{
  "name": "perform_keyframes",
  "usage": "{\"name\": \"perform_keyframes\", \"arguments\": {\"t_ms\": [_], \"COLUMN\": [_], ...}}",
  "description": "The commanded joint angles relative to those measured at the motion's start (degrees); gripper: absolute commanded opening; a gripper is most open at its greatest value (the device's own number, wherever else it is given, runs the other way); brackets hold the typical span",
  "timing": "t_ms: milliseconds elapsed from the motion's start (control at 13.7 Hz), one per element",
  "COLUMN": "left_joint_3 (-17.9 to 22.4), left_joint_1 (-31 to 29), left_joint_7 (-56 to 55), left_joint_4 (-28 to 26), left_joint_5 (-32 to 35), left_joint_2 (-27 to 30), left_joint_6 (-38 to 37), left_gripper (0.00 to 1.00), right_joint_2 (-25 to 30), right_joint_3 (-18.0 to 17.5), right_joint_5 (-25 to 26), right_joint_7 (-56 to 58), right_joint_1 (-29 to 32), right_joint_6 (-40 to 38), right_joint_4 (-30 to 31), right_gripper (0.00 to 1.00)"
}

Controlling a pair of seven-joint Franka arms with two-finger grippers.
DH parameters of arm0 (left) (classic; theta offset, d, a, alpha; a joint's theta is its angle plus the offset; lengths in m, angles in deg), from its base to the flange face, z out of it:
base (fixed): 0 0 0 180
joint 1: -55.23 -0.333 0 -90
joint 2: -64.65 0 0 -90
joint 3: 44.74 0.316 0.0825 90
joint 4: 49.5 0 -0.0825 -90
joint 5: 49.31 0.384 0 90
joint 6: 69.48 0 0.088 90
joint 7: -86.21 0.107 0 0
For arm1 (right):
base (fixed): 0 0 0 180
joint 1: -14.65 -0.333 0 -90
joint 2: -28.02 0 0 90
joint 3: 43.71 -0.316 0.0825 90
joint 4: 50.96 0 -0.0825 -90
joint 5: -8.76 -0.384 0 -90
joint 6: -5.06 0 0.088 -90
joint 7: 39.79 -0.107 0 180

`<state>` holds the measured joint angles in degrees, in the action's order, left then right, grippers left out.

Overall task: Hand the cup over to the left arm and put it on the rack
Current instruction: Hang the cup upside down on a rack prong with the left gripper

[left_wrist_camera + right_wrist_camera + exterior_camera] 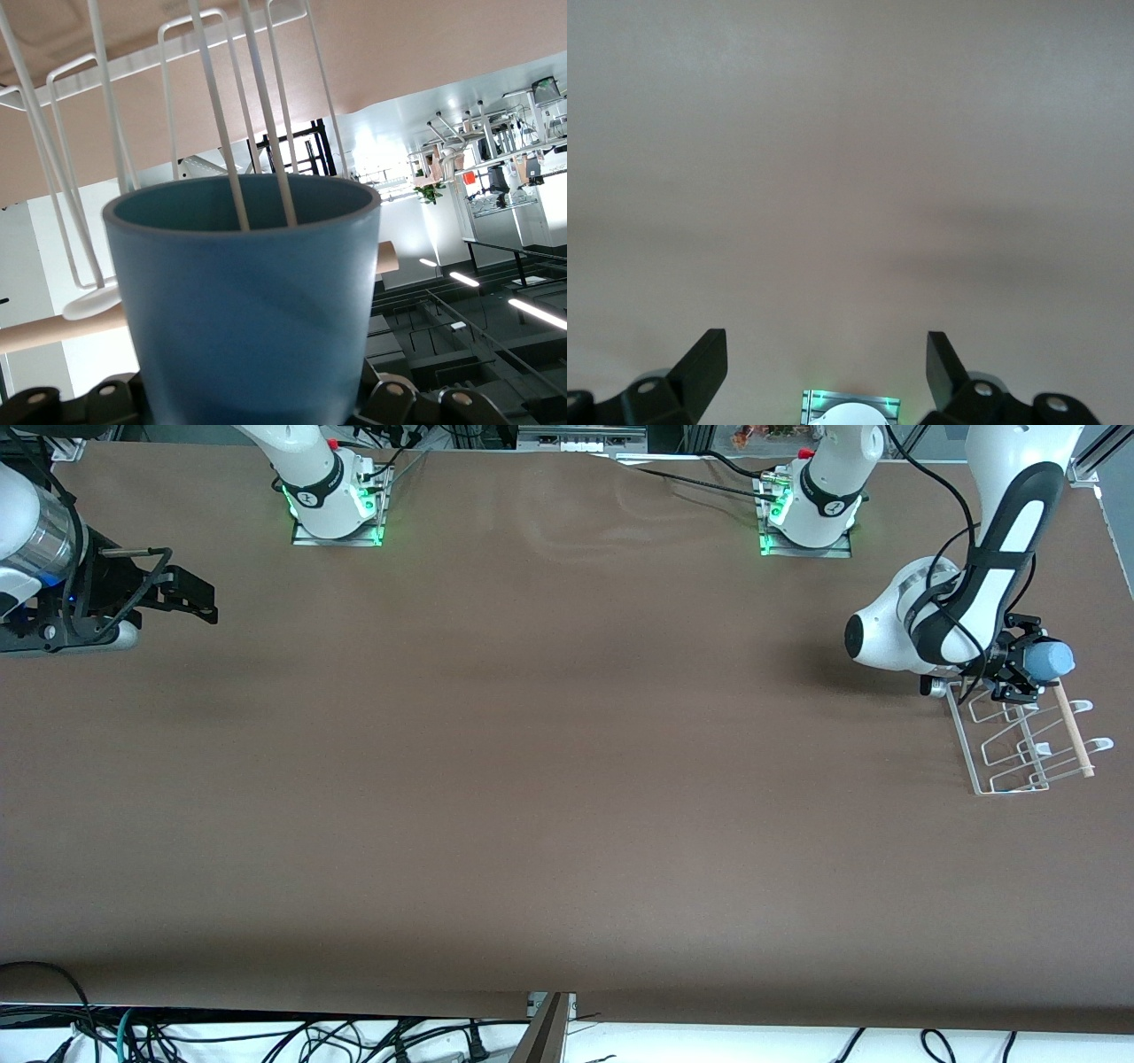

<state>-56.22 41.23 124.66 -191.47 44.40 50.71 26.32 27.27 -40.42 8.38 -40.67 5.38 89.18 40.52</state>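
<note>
My left gripper [1026, 668] is shut on the light-blue cup [1049, 660], holding it tipped over the end of the rack [1019, 755] that lies farther from the front camera. In the left wrist view the cup [244, 301] fills the space between the jaws. Two white rack prongs [266, 115] reach into its open mouth. The wooden rod [35, 332] crosses just past the cup. The right gripper [197, 597] waits open and empty over the right arm's end of the table, its fingers [704, 363] wide apart over bare brown tabletop.
The rack stands close to the table edge at the left arm's end, with its wooden rod [1073, 731] along the outer side. Both arm bases [335, 500] [811, 509] stand along the edge farthest from the front camera. Cables [266, 1036] hang below the near edge.
</note>
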Motion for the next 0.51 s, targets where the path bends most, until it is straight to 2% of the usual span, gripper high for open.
{"name": "perform_keyframes", "arguments": {"t_ms": [0,365,438], "left_joint_3": [-0.65,-0.91,-1.61], "left_joint_1": [-1.03,-1.21,-1.64], "left_joint_7": [-0.39,-0.13,-0.13], "left_joint_4": [-0.06,0.46,1.51], "left_joint_5": [1.83,0.86,-1.05], "left_joint_2": [0.84,2.24,3.64], "left_joint_6": [0.26,0.26,0.26], "left_gripper": [1.0,1.0,1.0], "right_joint_2": [1.27,1.1,1.01], "right_joint_3": [-0.31,0.04,0.05], "right_joint_5": [0.02,0.11,0.11], "right_joint_7": [0.17,0.09,0.17], "right_joint_1": [0.39,0.48,0.57], "right_joint_6": [0.77,0.86,1.12], "right_joint_4": [1.33,1.33,1.24], "right_gripper": [0.99,0.99,0.99]}}
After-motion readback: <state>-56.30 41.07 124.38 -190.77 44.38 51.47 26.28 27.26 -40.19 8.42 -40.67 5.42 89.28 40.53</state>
